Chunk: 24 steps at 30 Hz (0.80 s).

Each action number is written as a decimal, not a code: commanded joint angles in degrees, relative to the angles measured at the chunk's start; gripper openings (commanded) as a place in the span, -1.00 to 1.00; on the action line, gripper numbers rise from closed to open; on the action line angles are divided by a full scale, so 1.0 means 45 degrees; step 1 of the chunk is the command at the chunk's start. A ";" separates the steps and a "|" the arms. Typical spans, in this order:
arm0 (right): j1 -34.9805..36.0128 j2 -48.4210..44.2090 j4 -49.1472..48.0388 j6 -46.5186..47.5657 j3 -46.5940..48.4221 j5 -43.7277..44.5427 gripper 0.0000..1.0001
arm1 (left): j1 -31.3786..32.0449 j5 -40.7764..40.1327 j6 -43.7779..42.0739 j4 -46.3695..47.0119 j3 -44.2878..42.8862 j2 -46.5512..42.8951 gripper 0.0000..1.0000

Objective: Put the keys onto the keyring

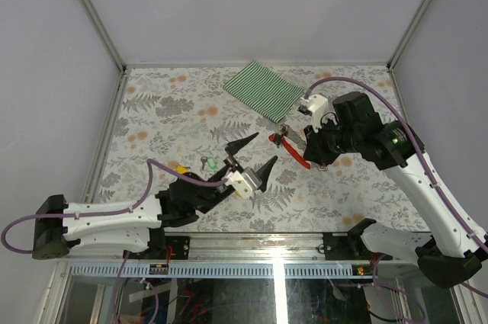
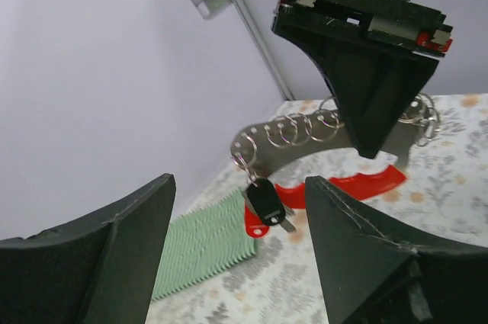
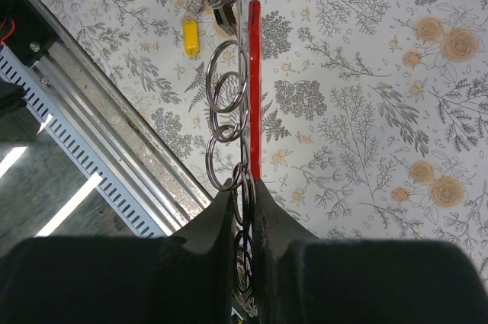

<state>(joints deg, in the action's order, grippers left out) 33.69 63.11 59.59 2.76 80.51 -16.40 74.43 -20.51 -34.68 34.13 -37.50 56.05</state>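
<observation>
My right gripper is shut on the keyring, a grey strip with a row of silver rings, and holds it above the table. In the right wrist view the jaws pinch the grey strip. A black key and a red tag hang from the keyring's end ring. My left gripper is open and empty, just left of the keyring; its view looks between its jaws at it. A yellow key and a green key lie on the table left of it. The yellow key shows in the right wrist view.
A green striped cloth lies at the back of the table and shows in the left wrist view. The table's metal front rail runs along the near edge. White walls enclose the table.
</observation>
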 commanded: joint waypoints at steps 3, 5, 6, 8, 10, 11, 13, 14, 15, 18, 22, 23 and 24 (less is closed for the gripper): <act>0.0014 -0.0002 0.0123 -0.0263 0.0792 -0.0653 -0.95 | 0.0282 -0.0313 -0.4122 0.3407 -0.0027 0.0967 0.36; 0.0023 -0.0001 0.0179 -0.0292 0.0892 -0.0769 -0.95 | 0.0296 -0.0277 -0.4594 0.3697 -0.0025 0.1229 0.33; 0.0019 -0.0001 0.0224 -0.0284 0.0944 -0.0827 -0.94 | 0.0302 -0.0248 -0.4759 0.3789 -0.0044 0.1323 0.31; 0.0013 -0.0005 0.0303 -0.0313 0.1012 -0.0945 -0.94 | 0.0289 -0.0116 -0.4979 0.3898 -0.0075 0.1436 0.27; 0.0023 -0.0021 0.0400 -0.0349 0.1068 -0.1000 -0.94 | 0.0285 0.0085 -0.5081 0.3851 -0.0146 0.1530 0.24; 0.0014 -0.0006 0.0435 -0.0364 0.1110 -0.1030 -0.94 | 0.0287 0.0186 -0.5128 0.3774 -0.0174 0.1587 0.24; 0.0018 0.0003 0.0503 -0.0404 0.1161 -0.1140 -0.94 | 0.0285 0.0410 -0.5273 0.3586 -0.0265 0.1685 0.23; 0.0018 0.0014 0.0533 -0.0434 0.1185 -0.1199 -0.94 | 0.0284 0.0492 -0.5403 0.3534 -0.0294 0.1758 0.24; 0.0013 0.0018 0.0540 -0.0455 0.1207 -0.1257 -0.94 | 0.0289 0.0554 -0.5537 0.3517 -0.0314 0.1826 0.24; 0.0013 0.0018 0.0599 -0.0515 0.1282 -0.1399 -0.94 | 0.0298 0.0608 -0.5914 0.3688 -0.0386 0.2049 0.23; 0.0028 -0.0038 0.0643 -0.0553 0.1338 -0.1481 -0.94 | 0.0283 0.0746 -0.6325 0.3953 -0.0530 0.2372 0.17; 0.0015 -0.0055 0.0671 -0.0546 0.1329 -0.1490 -0.93 | 0.0279 0.0774 -0.6426 0.4151 -0.0561 0.2469 0.14; 0.0015 -0.0059 0.0664 -0.0550 0.1316 -0.1501 -0.93 | 0.0283 0.0826 -0.6563 0.4417 -0.0563 0.2586 0.12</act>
<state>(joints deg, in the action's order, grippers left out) 33.69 63.16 62.54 1.41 83.55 -20.99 75.40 -18.20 -60.80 45.98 -37.67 66.41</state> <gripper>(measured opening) 0.130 0.576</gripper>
